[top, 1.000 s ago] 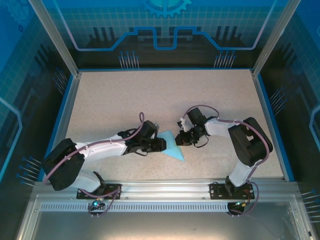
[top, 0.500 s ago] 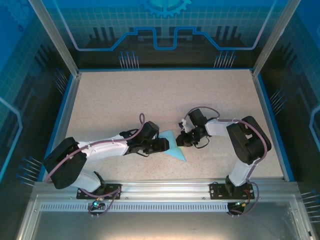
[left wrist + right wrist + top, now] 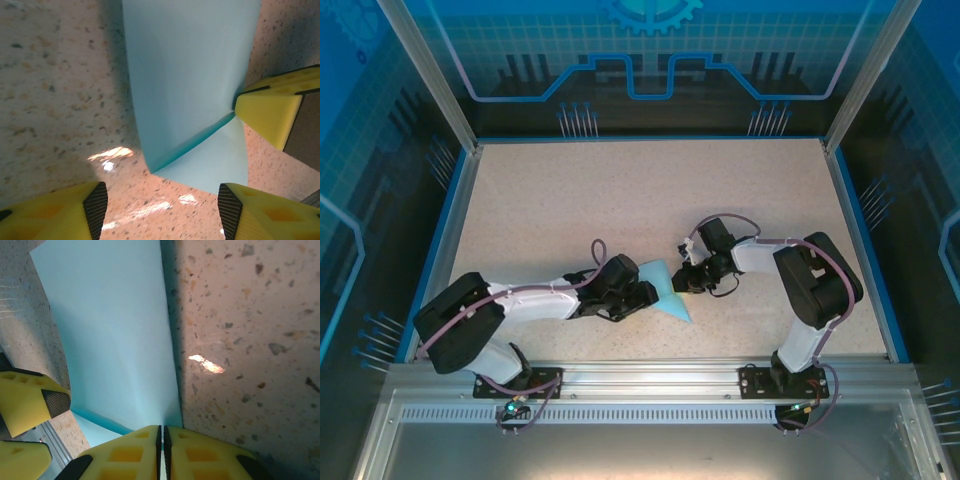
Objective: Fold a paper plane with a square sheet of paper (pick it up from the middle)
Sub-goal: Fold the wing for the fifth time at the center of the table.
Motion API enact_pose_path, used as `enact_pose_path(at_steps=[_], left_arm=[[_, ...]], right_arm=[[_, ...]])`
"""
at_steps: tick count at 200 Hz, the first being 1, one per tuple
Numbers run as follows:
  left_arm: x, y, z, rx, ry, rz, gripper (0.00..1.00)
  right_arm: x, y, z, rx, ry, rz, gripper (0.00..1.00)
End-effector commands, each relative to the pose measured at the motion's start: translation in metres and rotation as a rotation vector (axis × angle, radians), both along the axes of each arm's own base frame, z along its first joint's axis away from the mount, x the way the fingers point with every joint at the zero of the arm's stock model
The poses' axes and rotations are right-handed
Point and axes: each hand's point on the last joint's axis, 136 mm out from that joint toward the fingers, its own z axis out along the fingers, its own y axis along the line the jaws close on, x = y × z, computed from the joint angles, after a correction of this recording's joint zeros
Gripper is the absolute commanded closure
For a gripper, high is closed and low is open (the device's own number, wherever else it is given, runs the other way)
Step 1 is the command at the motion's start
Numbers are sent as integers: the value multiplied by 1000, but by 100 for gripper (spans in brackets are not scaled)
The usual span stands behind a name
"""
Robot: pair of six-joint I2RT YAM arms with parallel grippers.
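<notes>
The light-blue sheet of paper (image 3: 669, 297) lies folded into a pointed wedge between the two arms, near the table's front. In the left wrist view the paper (image 3: 190, 75) has one flap raised off the lower layer along a crease. My right gripper (image 3: 684, 284) is shut on the paper's right edge; its yellow fingers (image 3: 200, 455) pinch the raised flap (image 3: 115, 340). My left gripper (image 3: 645, 293) stands open just left of the paper; in its own view, the gripper (image 3: 161, 210) has bare table between its pads. The right gripper's finger (image 3: 265, 115) touches the crease.
The speckled table (image 3: 620, 200) has a raised blue rim (image 3: 445, 240) on the left, back and right. An aluminium rail (image 3: 650, 378) with both arm bases runs along the near edge. Both arms lie low and bent toward the middle.
My left gripper's jaws have opened wider and the left arm has shifted slightly right and nearer. The right gripper has stayed shut on the paper, dropping a little toward the front.
</notes>
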Motion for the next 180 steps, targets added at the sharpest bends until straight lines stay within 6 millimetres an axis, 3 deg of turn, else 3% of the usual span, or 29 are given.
enact_pose_path(at_steps=[1, 56, 123, 157, 180], left_arm=[[6, -16, 2, -65, -5, 21, 40], [13, -32, 3, -122, -22, 13, 60], [24, -34, 10, -103, -86, -7, 70], [32, -36, 11, -79, -111, -28, 81], [37, -33, 8, -61, -98, -29, 88]], right_arm=[[-4, -15, -21, -60, 34, -32, 86], [-7, -17, -25, -63, 39, -33, 86], [-9, -20, -27, -66, 41, -35, 84], [-6, -20, -19, -62, 14, -33, 83], [-3, -19, -3, -46, -37, -34, 80]])
